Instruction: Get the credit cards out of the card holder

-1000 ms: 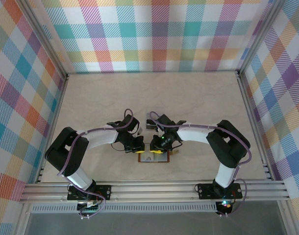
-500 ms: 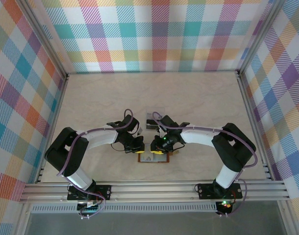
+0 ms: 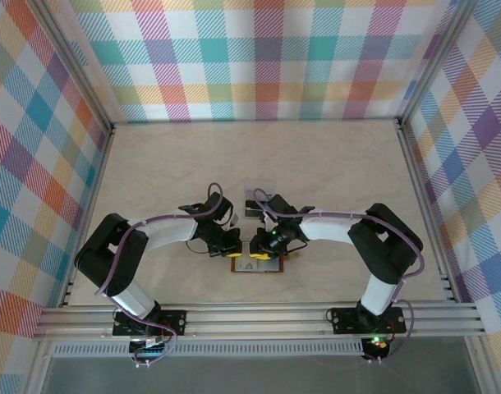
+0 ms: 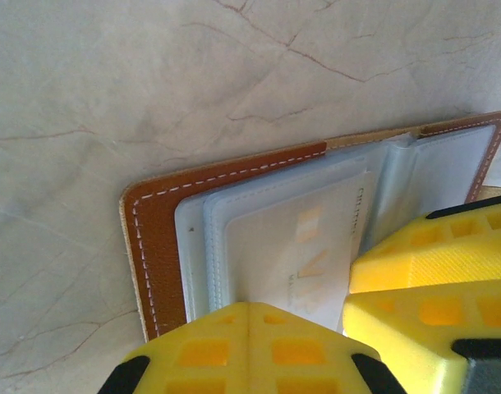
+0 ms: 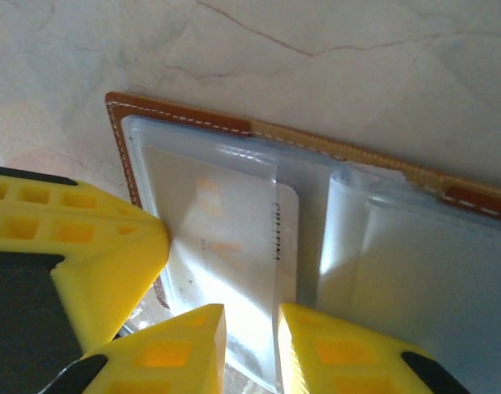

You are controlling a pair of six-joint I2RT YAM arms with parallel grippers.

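Note:
The brown card holder (image 3: pixel 267 268) lies open near the table's front edge, its clear pockets facing up. In the left wrist view its leather edge (image 4: pixel 156 246) frames a pale credit card (image 4: pixel 291 246) inside a pocket. My left gripper (image 4: pixel 250 316) is shut, its tips pressed on the pocket's near edge with nothing between them. My right gripper (image 5: pixel 252 328) is slightly open, its fingers straddling the pocket mouth, where the credit card (image 5: pixel 234 238) pokes out a little. Both grippers (image 3: pixel 234 250) (image 3: pixel 260 249) meet over the holder.
A clear and black box-like tray stands on the marble-patterned table (image 3: pixel 333 172) just behind the grippers. The holder's other clear flap (image 5: pixel 415 263) bulges upward on its right half. Plaid walls enclose the table on three sides.
The right gripper has edged slightly left over the holder. The left arm and the holder have stayed put.

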